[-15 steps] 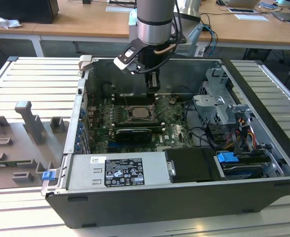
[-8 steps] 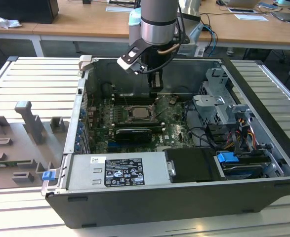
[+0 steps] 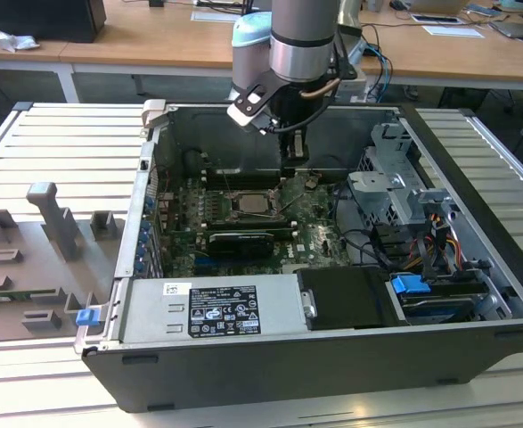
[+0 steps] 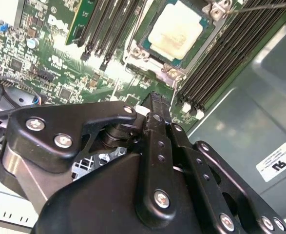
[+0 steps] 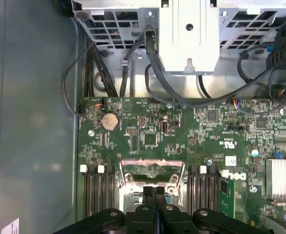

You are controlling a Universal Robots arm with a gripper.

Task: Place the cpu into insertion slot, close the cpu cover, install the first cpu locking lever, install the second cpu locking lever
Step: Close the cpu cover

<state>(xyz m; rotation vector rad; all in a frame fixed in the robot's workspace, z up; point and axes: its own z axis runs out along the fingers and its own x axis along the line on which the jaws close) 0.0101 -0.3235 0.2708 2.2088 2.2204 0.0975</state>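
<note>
The cpu (image 4: 176,29) lies pale and silver in the insertion slot (image 3: 252,204) on the green board. The shiny cpu cover (image 4: 152,59) sits flat as a frame around it. A thin wire lever (image 4: 259,6) runs past one corner of the socket. My gripper (image 3: 294,160) hangs inside the case, just toward the exterior view's right of the socket and above the board. Its black fingers (image 4: 155,105) are pressed together with nothing between them. In the first wrist view my gripper (image 5: 154,190) is over the socket's metal edge (image 5: 152,168).
Long black memory slots (image 4: 220,53) flank the socket. A black card (image 3: 239,241) lies in front of it, and a grey power supply (image 3: 212,308) fills the case front. A metal drive cage (image 3: 395,178) with cables stands at the exterior view's right.
</note>
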